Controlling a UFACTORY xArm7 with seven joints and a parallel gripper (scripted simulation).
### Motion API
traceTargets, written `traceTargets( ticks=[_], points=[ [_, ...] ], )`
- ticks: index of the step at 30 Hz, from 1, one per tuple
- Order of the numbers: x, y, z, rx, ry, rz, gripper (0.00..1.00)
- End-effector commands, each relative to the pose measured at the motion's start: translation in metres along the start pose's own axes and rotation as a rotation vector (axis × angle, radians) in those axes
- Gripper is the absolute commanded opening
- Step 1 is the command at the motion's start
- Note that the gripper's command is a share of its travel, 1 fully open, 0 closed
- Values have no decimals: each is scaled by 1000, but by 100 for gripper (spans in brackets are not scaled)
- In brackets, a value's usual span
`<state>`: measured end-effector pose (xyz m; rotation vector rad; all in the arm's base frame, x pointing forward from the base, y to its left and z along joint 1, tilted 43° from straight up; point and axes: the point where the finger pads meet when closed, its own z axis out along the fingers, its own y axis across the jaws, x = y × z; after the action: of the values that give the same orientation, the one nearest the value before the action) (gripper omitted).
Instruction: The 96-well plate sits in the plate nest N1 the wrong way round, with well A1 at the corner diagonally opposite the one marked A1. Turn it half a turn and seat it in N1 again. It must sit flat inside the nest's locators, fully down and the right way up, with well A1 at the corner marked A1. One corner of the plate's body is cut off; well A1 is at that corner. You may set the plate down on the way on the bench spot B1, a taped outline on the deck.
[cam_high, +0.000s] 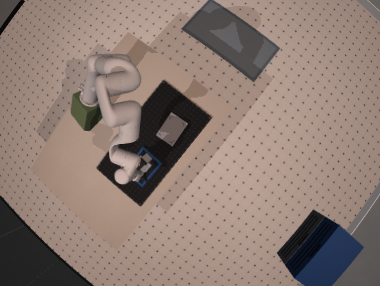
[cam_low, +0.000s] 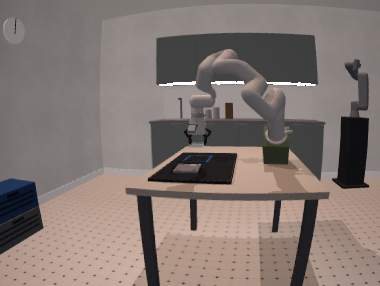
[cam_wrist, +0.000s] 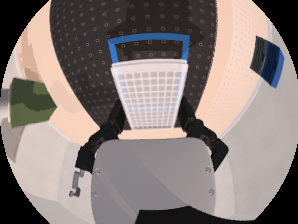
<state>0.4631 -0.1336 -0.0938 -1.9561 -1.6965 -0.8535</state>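
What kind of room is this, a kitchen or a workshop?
Probably a kitchen-like room set up as a small lab: a counter under wall cabinets along the back wall, a tiled floor, and a robot arm mounted on a wooden table.

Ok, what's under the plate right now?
The gripper holds the plate over the blue taped outline on the black mat. The outline's far edge and corners show past the plate; most of the area inside it is covered.
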Motion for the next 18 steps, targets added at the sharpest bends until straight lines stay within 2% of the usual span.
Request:
traceTargets(
  ticks=[1, 13, 18],
  points=[
    [-1, 1, -6, -4, -3, 0, 0],
    [-1, 1, -6, -4, -3, 0, 0],
    [15, 1, -7, -4, -3, 167, 0]
  ],
)
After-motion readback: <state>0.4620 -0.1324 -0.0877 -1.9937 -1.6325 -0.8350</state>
